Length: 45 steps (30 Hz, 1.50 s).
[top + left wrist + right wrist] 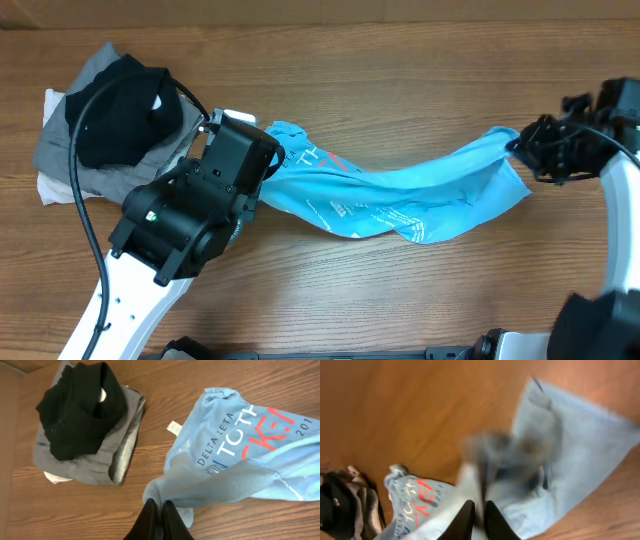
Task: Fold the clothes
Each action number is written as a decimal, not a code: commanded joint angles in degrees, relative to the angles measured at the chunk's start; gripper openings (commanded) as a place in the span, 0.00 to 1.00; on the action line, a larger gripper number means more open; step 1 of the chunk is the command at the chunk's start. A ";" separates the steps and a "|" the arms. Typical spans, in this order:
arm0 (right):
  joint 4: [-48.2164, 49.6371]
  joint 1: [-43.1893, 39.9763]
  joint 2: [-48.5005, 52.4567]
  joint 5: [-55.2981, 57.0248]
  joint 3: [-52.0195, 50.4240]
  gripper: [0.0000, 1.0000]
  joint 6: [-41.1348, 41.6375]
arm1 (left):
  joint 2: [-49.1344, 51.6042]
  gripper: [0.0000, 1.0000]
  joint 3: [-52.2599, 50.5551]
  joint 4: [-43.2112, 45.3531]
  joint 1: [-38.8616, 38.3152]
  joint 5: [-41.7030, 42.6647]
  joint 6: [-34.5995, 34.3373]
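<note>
A sky-blue T-shirt [400, 190] with white and red lettering lies stretched across the middle of the table, bunched into a long band. My left gripper [160, 505] is shut on a fold of the T-shirt [240, 455] at its left end. At the T-shirt's right end my right gripper [479, 506] pinches blue cloth [590, 445] between nearly closed fingers; that view is blurred. In the overhead view the left gripper [262, 172] is hidden under its own wrist, and the right gripper [516, 147] holds the cloth's far right corner.
A stack of folded clothes [110, 120], black on grey on white, sits at the table's far left, just behind my left arm. The same stack [80, 420] shows at the upper left of the left wrist view.
</note>
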 commanded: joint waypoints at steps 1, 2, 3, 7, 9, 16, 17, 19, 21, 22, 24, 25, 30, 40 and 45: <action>0.17 -0.13 -2.84 1.25 1.95 0.17 -1.60 | -1.03 0.04 3.34 0.22 0.37 -2.47 1.29; -0.11 -0.13 -3.10 1.66 1.95 0.18 -1.44 | -1.18 0.04 3.54 0.28 0.37 -2.47 1.29; -0.57 -0.13 -3.15 1.64 1.95 0.20 -1.46 | -1.36 0.04 3.61 0.39 0.37 -2.47 1.29; -2.78 -0.13 -2.99 1.84 1.92 0.04 -1.68 | -1.33 0.04 3.61 0.09 0.37 -2.43 1.29; -2.34 -0.22 -3.39 1.81 2.01 0.04 -1.68 | -1.38 0.04 3.61 -0.07 0.37 -2.45 1.31; -6.10 0.39 -3.43 2.27 2.23 0.20 -1.49 | -1.38 0.04 3.61 -0.02 0.35 -1.53 1.27; -7.08 0.96 -2.84 2.86 1.90 0.29 -1.49 | -1.38 0.04 3.61 0.00 0.35 -1.53 1.27; -7.04 2.60 -1.75 3.96 0.26 0.40 -1.44 | -1.36 0.04 3.61 0.26 0.37 -1.57 1.27; -5.16 4.28 -0.46 4.17 -2.25 0.47 -0.72 | -1.38 0.04 3.61 0.57 0.35 -1.55 1.27; -3.85 5.31 0.37 4.17 -3.54 0.48 0.26 | -1.33 0.04 3.61 0.59 0.35 -1.53 1.27; -0.15 7.23 2.03 3.23 -5.81 0.48 0.22 | -1.33 0.04 3.61 0.59 0.35 -1.07 1.27; 2.03 8.31 2.93 3.06 -6.82 0.49 -0.07 | -1.33 0.04 3.61 0.61 0.35 -0.59 1.29; 9.64 14.51 8.66 4.94 -8.57 0.48 -1.38 | -1.33 0.04 3.61 0.66 0.35 -0.44 1.27; 6.54 18.43 16.92 14.19 -8.57 0.51 1.42 | -1.33 0.04 3.61 0.52 0.35 0.90 1.27; 3.56 18.43 16.92 16.26 -8.59 0.40 1.42 | -1.33 0.04 3.61 0.94 0.35 1.03 1.25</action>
